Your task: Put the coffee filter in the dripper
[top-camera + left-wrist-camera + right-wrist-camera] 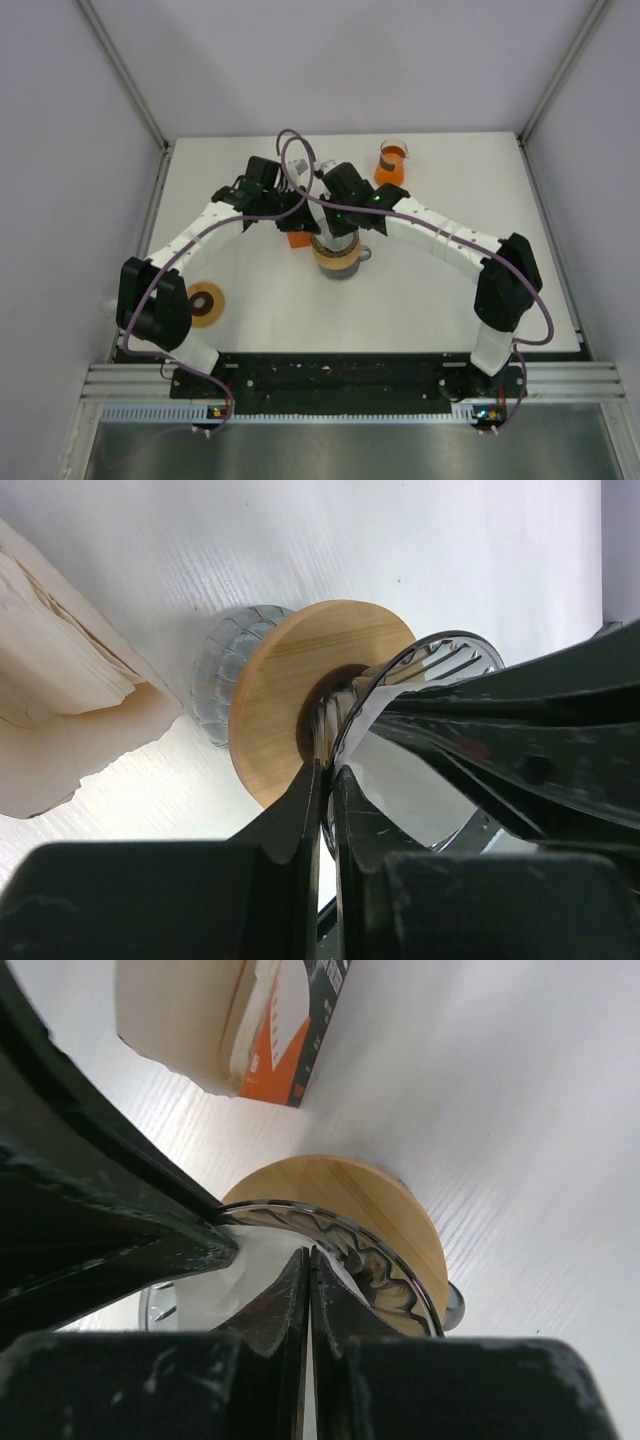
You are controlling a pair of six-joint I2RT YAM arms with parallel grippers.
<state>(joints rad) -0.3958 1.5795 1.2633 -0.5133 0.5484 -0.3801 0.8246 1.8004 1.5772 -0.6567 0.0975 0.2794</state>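
Meeting at rim of one dripper (pixel 385 1260), mid-surface (pixel 450 290): left hand (pixel 326 775) narrowed to slit, pinch contents unclear; right hand (pixel 309 1255) fully closed. One white coffee filter (pixel 225 1285) inside dripper. One orange carton (pixel 285 1040), one beaker (pixel 392 160).

Top view: bright, even, diffuse light from overhead. Table (pixel 450 290) reads near white, its texture washed out. Only faint, soft shadows under the arms (pixel 440 235). Walls carry a lilac cast. Focus good across the frame.

Left wrist: fingers (pixel 280 825) close to the lens, near black, soft-edged. Wood ring (pixel 290 690) fairly sharp, grain visible. Glare streaks on the dripper (pixel 445 650) rim. Table blown out upper right.

Right wrist: fingers (pixel 265 1310) dark and blurred. Hard highlights on the rim. Carton (pixel 290 1030) out of focus.
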